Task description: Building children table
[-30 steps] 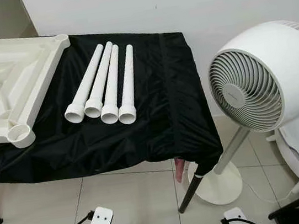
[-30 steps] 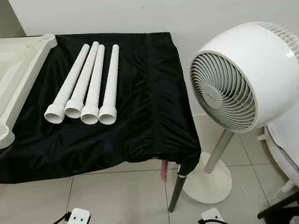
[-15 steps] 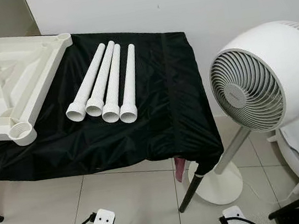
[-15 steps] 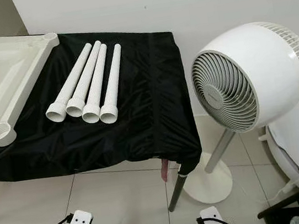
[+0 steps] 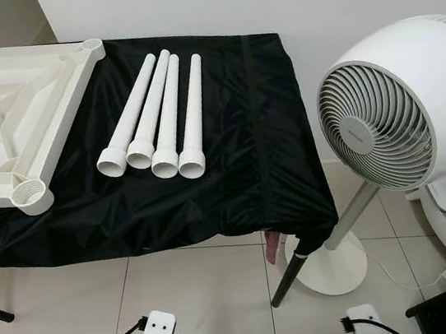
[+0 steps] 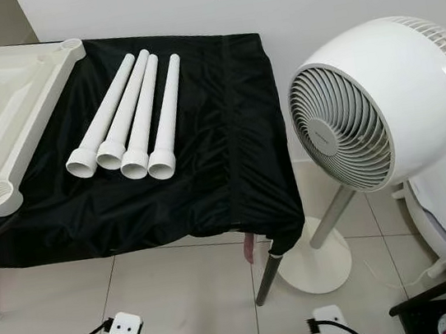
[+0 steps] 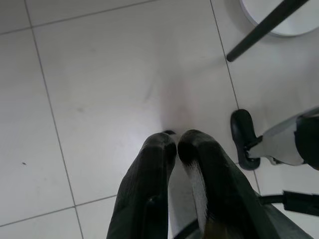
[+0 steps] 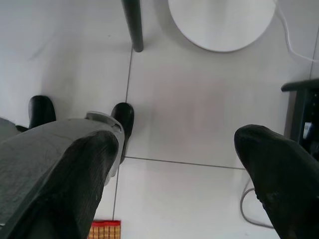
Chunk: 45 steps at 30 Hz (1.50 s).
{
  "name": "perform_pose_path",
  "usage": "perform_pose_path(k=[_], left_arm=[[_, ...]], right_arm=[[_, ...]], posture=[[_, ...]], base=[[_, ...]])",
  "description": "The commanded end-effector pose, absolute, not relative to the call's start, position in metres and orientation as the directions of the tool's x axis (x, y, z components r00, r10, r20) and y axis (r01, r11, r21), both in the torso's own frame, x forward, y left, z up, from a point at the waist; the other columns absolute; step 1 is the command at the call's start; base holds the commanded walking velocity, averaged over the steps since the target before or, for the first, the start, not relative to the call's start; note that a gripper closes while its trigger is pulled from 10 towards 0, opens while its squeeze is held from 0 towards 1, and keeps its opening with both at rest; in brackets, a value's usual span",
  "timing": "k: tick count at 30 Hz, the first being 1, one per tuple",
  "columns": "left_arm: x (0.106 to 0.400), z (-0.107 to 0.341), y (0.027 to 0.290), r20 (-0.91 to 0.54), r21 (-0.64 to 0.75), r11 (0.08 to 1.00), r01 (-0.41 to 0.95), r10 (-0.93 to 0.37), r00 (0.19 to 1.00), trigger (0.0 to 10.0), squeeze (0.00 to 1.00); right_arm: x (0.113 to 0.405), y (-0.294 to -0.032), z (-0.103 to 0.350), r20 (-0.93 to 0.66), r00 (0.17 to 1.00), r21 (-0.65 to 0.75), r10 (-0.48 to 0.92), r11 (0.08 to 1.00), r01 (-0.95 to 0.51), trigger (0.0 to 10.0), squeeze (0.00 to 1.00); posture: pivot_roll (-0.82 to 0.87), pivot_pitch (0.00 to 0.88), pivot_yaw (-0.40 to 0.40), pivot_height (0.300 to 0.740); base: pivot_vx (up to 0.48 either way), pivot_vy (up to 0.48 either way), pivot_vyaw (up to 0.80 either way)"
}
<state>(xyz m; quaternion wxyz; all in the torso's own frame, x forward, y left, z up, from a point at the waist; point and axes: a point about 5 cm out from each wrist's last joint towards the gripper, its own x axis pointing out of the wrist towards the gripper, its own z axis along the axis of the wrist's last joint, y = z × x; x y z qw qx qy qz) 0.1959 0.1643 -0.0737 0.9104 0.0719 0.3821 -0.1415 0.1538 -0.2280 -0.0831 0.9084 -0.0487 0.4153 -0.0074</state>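
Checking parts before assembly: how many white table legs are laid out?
4, side by side on the black cloth, right of the upturned tabletop: legs.

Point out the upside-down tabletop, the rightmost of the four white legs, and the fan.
upside-down tabletop (image 5: pixel 51 135), left eye view, on its right-hand rim.
rightmost leg (image 5: pixel 192 117), left eye view, mid-length on the tube.
fan (image 5: pixel 364 127), left eye view, centre of the front grille.
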Motion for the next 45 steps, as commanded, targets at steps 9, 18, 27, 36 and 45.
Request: perform_pose_path(k=[9,18,27,36,45], left_arm=[[0.204,-0.070,0.164,-0.709,0.040,0.959,0.280,-0.170,0.685,10.0,0.00],[0.210,-0.067,0.168,-0.705,0.024,0.974,0.223,-0.142,0.695,10.0,0.00],[0.224,-0.060,0.164,-0.689,0.031,0.970,0.240,-0.153,0.708,10.0,0.00],[0.230,-0.055,0.160,-0.667,0.035,0.962,0.272,-0.180,0.723,10.0,0.00],[0.220,-0.061,0.167,-0.677,0.013,0.975,0.222,-0.155,0.719,10.0,0.00]], right_arm=[[0.153,-0.221,-0.085,-0.758,0.651,-0.093,-0.042,0.995,-0.044,10.0,0.00],[0.167,-0.221,-0.080,-0.734,0.677,-0.085,-0.052,0.996,-0.016,10.0,0.00],[0.179,-0.221,-0.074,-0.715,0.697,-0.095,-0.060,0.995,-0.011,10.0,0.00],[0.183,-0.217,-0.073,-0.701,0.711,-0.082,-0.046,0.997,-0.016,10.0,0.00],[0.179,-0.212,-0.076,-0.710,0.703,-0.096,-0.045,0.995,-0.033,10.0,0.00]], posture=[[0.05,0.053,-0.007,0.740],[0.06,0.000,-0.012,0.740],[0.06,0.000,0.000,0.740],[0.06,0.000,0.002,0.740],[0.07,0.000,0.004,0.740]], base=[[0.000,0.000,0.00],[0.000,0.000,0.00],[0.000,0.000,0.00],[0.000,0.000,0.00],[0.000,0.000,0.00]])
